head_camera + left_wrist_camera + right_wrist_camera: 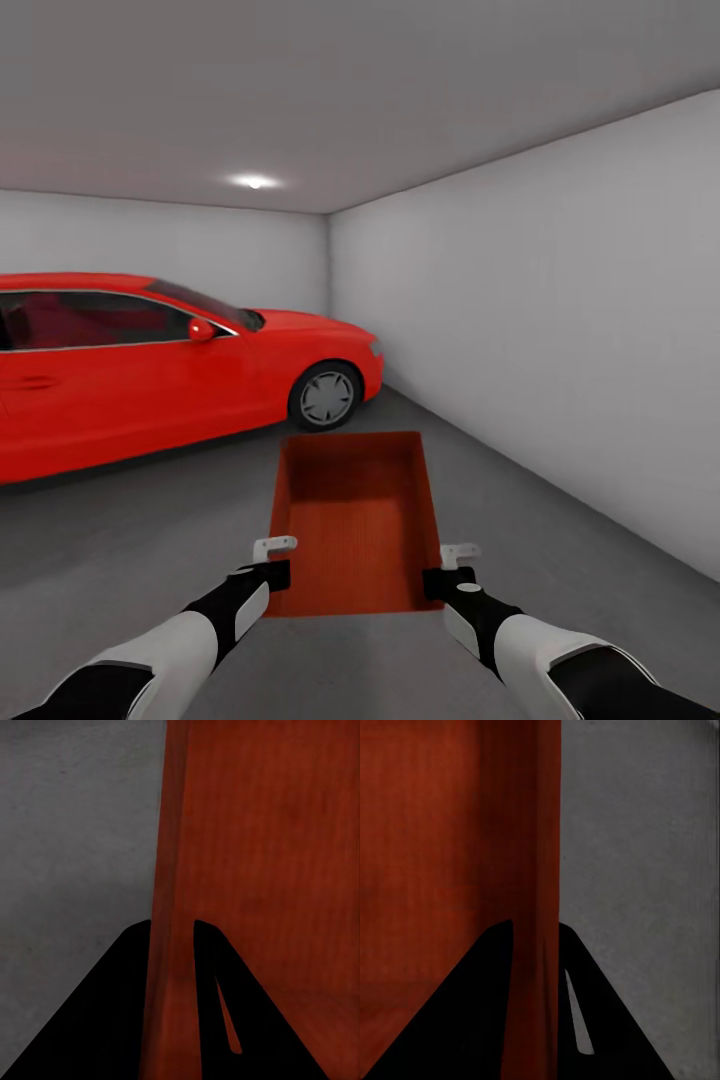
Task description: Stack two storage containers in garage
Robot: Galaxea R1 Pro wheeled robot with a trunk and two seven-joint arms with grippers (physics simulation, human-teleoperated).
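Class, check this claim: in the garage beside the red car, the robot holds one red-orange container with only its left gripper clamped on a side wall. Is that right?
Not quite. Both grip it: the left gripper and right gripper each clamp a side wall of the container, as each wrist view shows. The red car stands beside it.

**Colours around you in the garage**

You hold a red-orange storage container [352, 520]; its inner bottom shows a fine ribbed grain, slightly brighter than the darker, shaded walls. In your wrist views the same wall reads deep rust-orange between black fingers [105, 1020]. Your left gripper [272, 560] and right gripper [452, 565] are black with pale grey-white brackets, on white-and-black forearms. The car [150, 370] is glossy bright red with dark windows and a silver-grey wheel. The floor [120, 560] is mottled dark grey; the walls [560, 330] are plain grey-white.
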